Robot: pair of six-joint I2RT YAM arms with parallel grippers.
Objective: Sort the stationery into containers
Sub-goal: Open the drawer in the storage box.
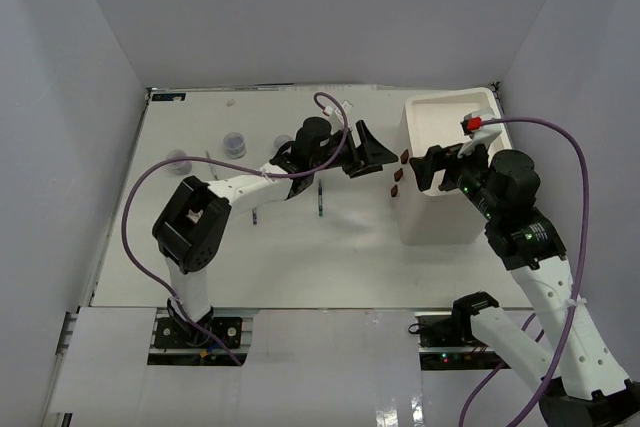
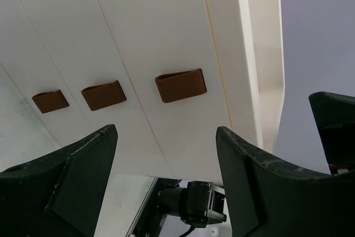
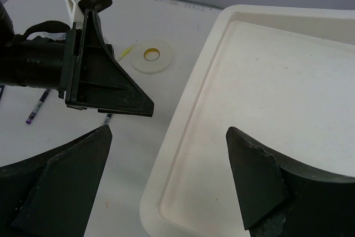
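Note:
The white organiser (image 1: pixel 447 209) stands at the right, its three brown handles (image 1: pixel 398 175) facing left. In the left wrist view its drawer fronts (image 2: pixel 166 31) fill the frame, with the handles (image 2: pixel 180 85) in a row. My left gripper (image 1: pixel 382 159) (image 2: pixel 166 137) is open just short of the handles, nothing between its fingers. My right gripper (image 1: pixel 437 169) (image 3: pixel 169 131) hangs open and empty over the left rim of the tray top (image 3: pixel 266 81). A cream tape ring (image 3: pixel 151 55) and a pale yellow pen (image 3: pixel 126 53) lie on the table behind the left gripper (image 3: pixel 105 76). Dark pens (image 1: pixel 320 197) lie under the left arm.
Small clear jars (image 1: pixel 234 142) (image 1: pixel 179 159) stand at the back left of the white table (image 1: pixel 330 267). Another dark pen (image 1: pixel 254 215) lies near the left arm's elbow. Purple cables loop over both arms. Grey walls close in the table on three sides.

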